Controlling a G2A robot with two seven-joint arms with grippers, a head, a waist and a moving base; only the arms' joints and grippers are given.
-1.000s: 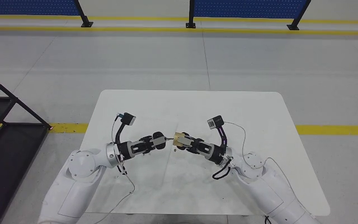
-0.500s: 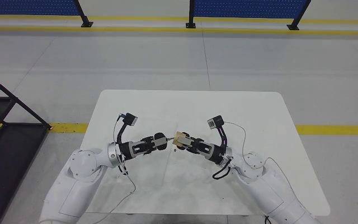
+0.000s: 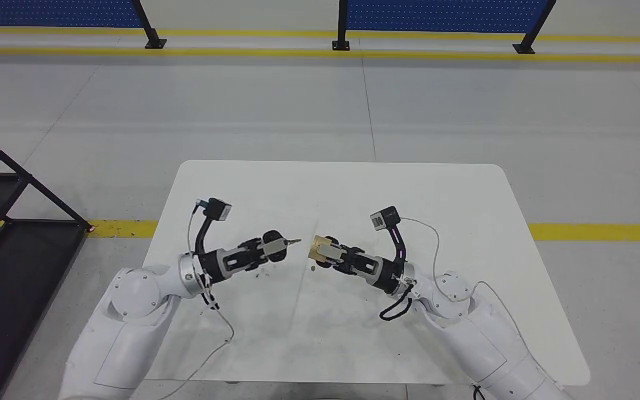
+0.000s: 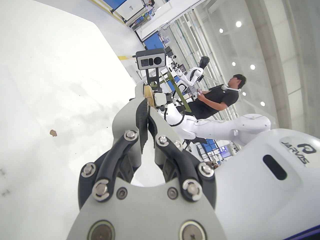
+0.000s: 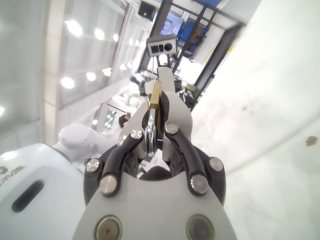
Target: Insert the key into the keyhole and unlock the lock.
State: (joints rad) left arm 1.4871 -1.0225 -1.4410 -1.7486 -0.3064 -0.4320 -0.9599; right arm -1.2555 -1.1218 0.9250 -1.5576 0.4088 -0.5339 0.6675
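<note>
My right gripper [image 3: 331,252] is shut on a brass padlock [image 3: 322,247], held above the table's middle. In the right wrist view the chrome shackle [image 5: 152,128] sits between the pads and the brass body [image 5: 155,93] sticks out past the fingertips. My left gripper [image 3: 275,246] is shut on the key, whose thin silver tip [image 3: 293,241] points at the lock across a small gap. In the left wrist view the black pads [image 4: 143,112] are pressed together and hide the key; the padlock [image 4: 149,95] shows just beyond them.
The white table [image 3: 450,210] carries a small brown speck [image 3: 313,266] under the two grippers, also seen as the speck [image 4: 53,133] and the speck [image 5: 311,140]. A black rack [image 3: 25,230] stands off the table's left side.
My left arm has drawn back to the left, taking the key away from the padlock and opening a gap. The right arm and lock have stayed put.
</note>
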